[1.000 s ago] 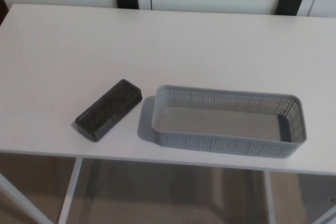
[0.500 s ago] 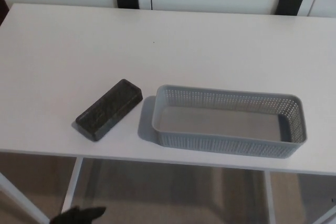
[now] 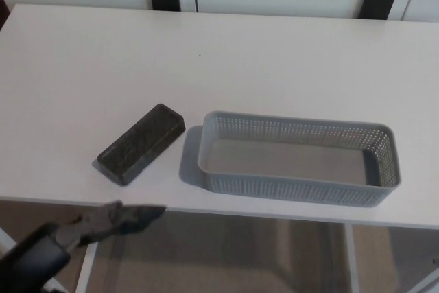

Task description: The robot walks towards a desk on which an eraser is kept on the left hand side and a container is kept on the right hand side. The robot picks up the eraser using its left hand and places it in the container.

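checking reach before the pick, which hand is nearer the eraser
Left. The left hand is below the desk's front edge, just in front of the eraser, not touching it. The right hand is not in view.

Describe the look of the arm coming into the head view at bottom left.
Only the left hand and forearm show. The hand is black with thick, blunt fingers, blurred in this frame. The forearm is a rounded black casing, slightly glossy. No cables or markings can be made out. The right arm is out of view.

No text, label, brand, number or sign can be read on anything in the head view.
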Robot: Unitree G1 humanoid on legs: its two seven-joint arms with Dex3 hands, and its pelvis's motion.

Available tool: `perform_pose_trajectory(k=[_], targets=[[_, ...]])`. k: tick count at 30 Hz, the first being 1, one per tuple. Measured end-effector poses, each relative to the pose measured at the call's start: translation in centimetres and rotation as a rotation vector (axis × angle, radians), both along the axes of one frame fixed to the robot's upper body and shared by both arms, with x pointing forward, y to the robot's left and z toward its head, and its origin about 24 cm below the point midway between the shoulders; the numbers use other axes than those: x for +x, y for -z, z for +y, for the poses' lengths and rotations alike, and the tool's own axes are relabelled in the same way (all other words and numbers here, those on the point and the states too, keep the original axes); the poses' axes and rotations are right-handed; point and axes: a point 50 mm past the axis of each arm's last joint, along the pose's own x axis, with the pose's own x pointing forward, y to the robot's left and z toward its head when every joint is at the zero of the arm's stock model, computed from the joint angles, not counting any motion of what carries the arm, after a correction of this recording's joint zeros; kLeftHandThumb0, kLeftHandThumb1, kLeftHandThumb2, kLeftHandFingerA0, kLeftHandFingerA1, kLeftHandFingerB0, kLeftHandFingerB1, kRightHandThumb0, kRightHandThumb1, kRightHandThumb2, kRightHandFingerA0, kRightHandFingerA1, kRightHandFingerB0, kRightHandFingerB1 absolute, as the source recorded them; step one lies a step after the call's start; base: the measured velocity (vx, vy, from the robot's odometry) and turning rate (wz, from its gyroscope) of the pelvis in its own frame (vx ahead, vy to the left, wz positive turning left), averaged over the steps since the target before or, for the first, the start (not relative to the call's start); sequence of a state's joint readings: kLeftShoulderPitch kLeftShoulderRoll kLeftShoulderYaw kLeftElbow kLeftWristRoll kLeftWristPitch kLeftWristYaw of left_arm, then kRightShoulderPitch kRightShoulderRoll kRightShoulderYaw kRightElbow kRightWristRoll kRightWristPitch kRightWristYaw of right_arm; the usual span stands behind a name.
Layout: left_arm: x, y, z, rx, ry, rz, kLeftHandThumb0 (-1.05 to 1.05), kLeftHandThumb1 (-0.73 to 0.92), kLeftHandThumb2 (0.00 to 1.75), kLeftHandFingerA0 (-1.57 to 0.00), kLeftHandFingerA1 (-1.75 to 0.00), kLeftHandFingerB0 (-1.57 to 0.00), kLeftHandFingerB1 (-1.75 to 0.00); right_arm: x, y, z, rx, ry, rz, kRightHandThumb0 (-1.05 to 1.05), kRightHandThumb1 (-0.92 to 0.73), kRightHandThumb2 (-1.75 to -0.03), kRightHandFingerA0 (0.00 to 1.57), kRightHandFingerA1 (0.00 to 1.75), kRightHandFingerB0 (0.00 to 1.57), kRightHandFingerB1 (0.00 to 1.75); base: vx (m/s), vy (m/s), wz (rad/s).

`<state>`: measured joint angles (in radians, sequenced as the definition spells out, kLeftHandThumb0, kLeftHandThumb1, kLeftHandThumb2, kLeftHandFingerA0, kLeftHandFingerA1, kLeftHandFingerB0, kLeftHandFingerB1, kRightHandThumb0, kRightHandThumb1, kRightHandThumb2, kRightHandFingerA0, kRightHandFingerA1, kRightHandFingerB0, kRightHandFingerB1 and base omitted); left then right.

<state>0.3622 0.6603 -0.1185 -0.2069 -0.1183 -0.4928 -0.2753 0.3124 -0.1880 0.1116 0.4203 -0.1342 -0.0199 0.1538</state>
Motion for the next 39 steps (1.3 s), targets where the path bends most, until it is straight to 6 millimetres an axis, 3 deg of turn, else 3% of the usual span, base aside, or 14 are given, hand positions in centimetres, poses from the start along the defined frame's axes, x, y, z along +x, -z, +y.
perform_pose_trajectory(k=[1, 2, 3, 4, 6, 11, 18, 26, 34, 35, 39], targets=[[0.4, -0.9, -0.1, 0.0, 0.008, -0.033, -0.27, 0.4, 0.91, -0.01, -0.49, 0.0, -0.48, 0.0, 0.0, 0.0, 0.0, 0.001, 0.0, -0.19, -0.46, -0.9, 0.38, 0.61, 0.23, 0.53, 0.0, 0.0, 0.0], [1.0, -2.0, -0.3, -0.001, 0.016, -0.078, -0.42, 0.5, 0.57, -0.09, -0.27, -0.11, -0.24, 0.0, 0.0, 0.0, 0.0, 0.001, -0.001, -0.2, -0.46, -0.9, 0.37, 0.61, 0.23, 0.53, 0.0, 0.0, 0.0], [1.5, -3.1, -0.7, -0.007, 0.026, -0.125, -0.52, 0.35, 0.72, 0.0, -0.17, -0.02, -0.2, 0.1, 0.0, 0.0, 0.0, 0.0, -0.003, -0.2, -0.47, -0.91, 0.37, 0.61, 0.23, 0.53, 0.0, 0.0, 0.0], [1.7, -3.6, -1.0, -0.01, 0.033, -0.152, -0.59, 0.36, 0.69, 0.0, -0.05, -0.04, -0.11, 0.2, -0.1, 0.0, 0.0, 0.0, -0.004, -0.2, -0.47, -0.9, 0.39, 0.61, 0.23, 0.53, 0.0, 0.0, 0.0], [2.4, -4.9, -1.7, -0.014, 0.047, -0.213, -0.61, 0.38, 0.71, 0.0, -0.1, -0.03, -0.12, 0.2, -0.1, 0.0, 0.0, 0.0, -0.005, -0.18, -0.48, -0.91, 0.42, 0.62, 0.23, 0.52, 0.0, 0.0, 0.0], [4.5, -7.7, -2.9, -0.005, 0.057, -0.344, -0.7, 0.44, 0.74, 0.0, 0.0, -0.09, -0.13, 0.2, -0.1, 0.0, 0.0, -0.001, -0.006, -0.17, -0.47, -0.9, 0.42, 0.62, 0.23, 0.52, 0.0, 0.0, 0.0], [7.6, -9.7, -3.9, 0.034, 0.014, -0.433, -0.72, 0.45, 0.78, 0.0, 0.0, -0.04, -0.08, 0.4, -0.1, 0.0, -0.001, -0.002, -0.01, -0.18, -0.46, -0.9, 0.36, 0.6, 0.23, 0.53, 0.0, 0.0, 0.0], [11.0, -9.8, -4.2, 0.101, -0.088, -0.415, -0.77, 0.46, 0.8, 0.0, 0.0, 0.0, 0.0, 0.5, -0.2, 0.0, -0.002, -0.002, -0.011, -0.18, -0.46, -0.9, 0.37, 0.6, 0.23, 0.53, 0.0, 0.0, 0.0], [13.1, -7.8, -4.6, 0.137, -0.192, -0.318, -0.77, 0.47, 0.8, 0.0, 0.0, 0.0, 0.0, 0.6, -0.2, 0.0, -0.004, -0.005, -0.013, -0.19, -0.46, -0.89, 0.38, 0.6, 0.24, 0.53, 0.0, 0.0, 0.0], [13.4, -7.4, -4.6, 0.143, -0.205, -0.301, -0.76, 0.46, 0.79, 0.0, 0.0, 0.0, 0.0, 0.6, -0.2, 0.0, -0.004, -0.005, -0.013, -0.21, -0.65, -0.58, 0.46, 0.49, 0.35, 0.4, 0.0, 0.0, 0.0], [14.0, -6.0, -4.7, 0.155, -0.259, -0.239, -0.68, 0.42, 0.74, 0.0, 0.0, 0.0, -0.02, 0.7, -0.2, 0.1, -0.008, -0.009, -0.014, -0.22, -0.65, -0.58, 0.46, 0.49, 0.36, 0.41, 0.0, 0.0, 0.0]])
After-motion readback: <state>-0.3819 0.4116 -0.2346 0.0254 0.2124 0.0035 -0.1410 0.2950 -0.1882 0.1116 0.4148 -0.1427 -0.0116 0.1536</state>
